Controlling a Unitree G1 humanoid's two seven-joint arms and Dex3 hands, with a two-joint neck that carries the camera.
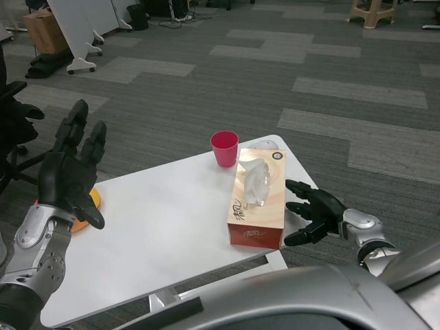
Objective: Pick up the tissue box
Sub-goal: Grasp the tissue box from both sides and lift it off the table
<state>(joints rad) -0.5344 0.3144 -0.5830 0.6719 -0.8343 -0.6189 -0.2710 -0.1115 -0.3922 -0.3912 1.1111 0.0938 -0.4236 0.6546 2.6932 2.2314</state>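
Note:
An orange tissue box (pixel 260 204) with a white tissue sticking out of its top lies on the right part of the white table (pixel 165 240). My right hand (pixel 313 210) is just right of the box, fingers apart and pointing at its side, a small gap between them. My left hand (pixel 71 167) is raised over the table's left edge, fingers spread and empty.
A pink cup (pixel 225 148) stands upright at the table's far edge, close behind the box. An orange object (pixel 86 218) peeks out under my left hand at the left edge. Grey carpet surrounds the table; office chairs and a whiteboard stand far left.

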